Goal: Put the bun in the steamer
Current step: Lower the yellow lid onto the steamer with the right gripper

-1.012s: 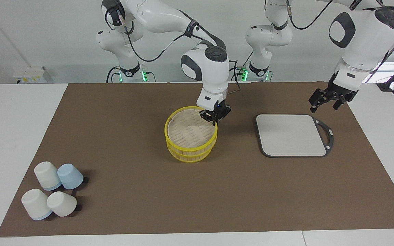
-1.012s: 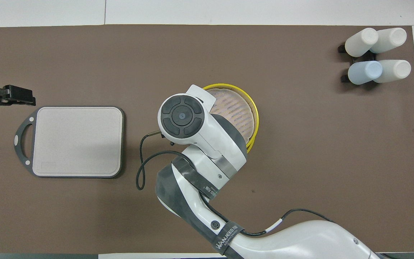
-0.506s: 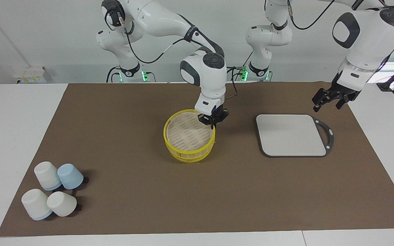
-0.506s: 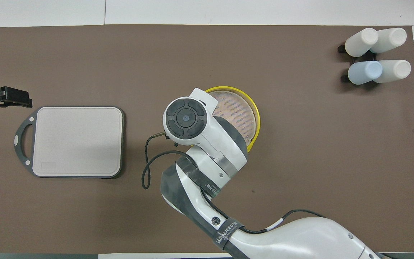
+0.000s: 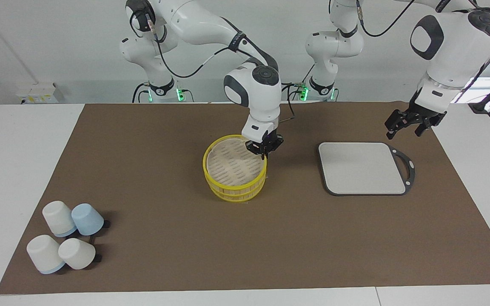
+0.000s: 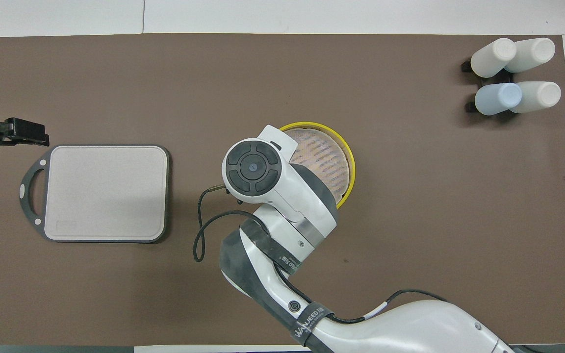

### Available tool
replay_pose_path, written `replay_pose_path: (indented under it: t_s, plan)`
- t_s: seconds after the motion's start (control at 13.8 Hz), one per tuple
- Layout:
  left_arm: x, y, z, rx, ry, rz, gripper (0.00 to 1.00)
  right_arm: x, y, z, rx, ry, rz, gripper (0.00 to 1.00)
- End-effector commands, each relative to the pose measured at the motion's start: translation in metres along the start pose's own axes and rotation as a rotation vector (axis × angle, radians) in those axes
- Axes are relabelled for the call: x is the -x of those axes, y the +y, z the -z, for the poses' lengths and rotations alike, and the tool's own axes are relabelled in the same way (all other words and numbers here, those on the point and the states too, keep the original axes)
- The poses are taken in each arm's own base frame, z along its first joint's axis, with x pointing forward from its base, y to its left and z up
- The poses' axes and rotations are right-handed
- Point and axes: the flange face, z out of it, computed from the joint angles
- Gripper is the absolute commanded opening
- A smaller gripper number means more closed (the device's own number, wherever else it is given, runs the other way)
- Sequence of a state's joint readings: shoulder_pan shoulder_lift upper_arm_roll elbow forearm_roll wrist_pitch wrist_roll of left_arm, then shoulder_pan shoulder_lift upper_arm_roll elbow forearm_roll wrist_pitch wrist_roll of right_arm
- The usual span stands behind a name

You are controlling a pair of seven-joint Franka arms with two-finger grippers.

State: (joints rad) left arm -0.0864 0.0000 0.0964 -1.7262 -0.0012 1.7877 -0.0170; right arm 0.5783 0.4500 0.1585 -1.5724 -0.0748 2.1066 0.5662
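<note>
The yellow-rimmed steamer (image 5: 235, 188) stands mid-mat, and its lid with the woven beige top (image 5: 230, 165) sits on it. The lid also shows in the overhead view (image 6: 325, 153). My right gripper (image 5: 264, 152) is at the lid's rim, on the side toward the left arm's end, and is shut on it. In the overhead view the right arm's wrist hides that gripper. My left gripper (image 5: 404, 128) hangs open and empty over the mat beside the grey board. The bun is out of view.
A grey rectangular board with a dark handle (image 5: 362, 168) lies toward the left arm's end and also shows in the overhead view (image 6: 106, 191). Several upturned white and blue cups (image 5: 64, 242) cluster at the right arm's end, farther from the robots.
My right gripper has lowered the tilted lid flat onto the steamer and stays at its rim. My left gripper has shifted only slightly.
</note>
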Motion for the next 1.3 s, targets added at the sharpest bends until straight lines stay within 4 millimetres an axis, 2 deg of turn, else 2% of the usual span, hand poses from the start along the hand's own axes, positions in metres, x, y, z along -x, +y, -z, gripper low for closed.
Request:
replay_pose_path:
  t_s: [0.0,0.36,0.65,0.8,0.87,0.94,1.01,1.08,1.23]
  plan:
    - [0.009,-0.004,0.015,-0.002,-0.009,0.008,1.00,0.009,-0.001,0.002,-0.004,0.025,-0.031,0.02]
    - [0.004,-0.003,0.023,0.002,-0.018,0.007,1.00,0.012,0.002,-0.001,0.007,0.010,-0.037,0.10]
    - [0.005,-0.006,0.031,-0.001,-0.041,0.011,1.00,0.013,0.005,-0.001,0.019,-0.006,-0.039,0.29]
    - [0.007,-0.007,0.028,-0.001,-0.051,0.013,1.00,0.012,0.006,0.001,0.018,-0.003,-0.041,0.66]
    - [0.006,-0.009,0.024,-0.001,-0.058,0.014,1.00,0.011,0.007,0.002,0.016,0.000,-0.043,0.76]
    - [0.007,-0.007,0.024,-0.001,-0.061,0.011,1.00,0.007,0.009,0.007,0.011,0.009,-0.050,0.81]
    - [0.007,-0.007,0.024,-0.001,-0.064,0.010,1.00,-0.001,0.016,0.019,0.004,0.026,-0.062,0.92]
    - [0.007,-0.006,0.024,-0.002,-0.066,0.010,1.00,-0.010,0.033,0.029,0.005,0.033,-0.083,1.00]
    - [0.010,-0.006,0.023,0.000,-0.084,0.008,1.00,-0.023,0.078,0.067,0.015,0.054,-0.143,1.00]
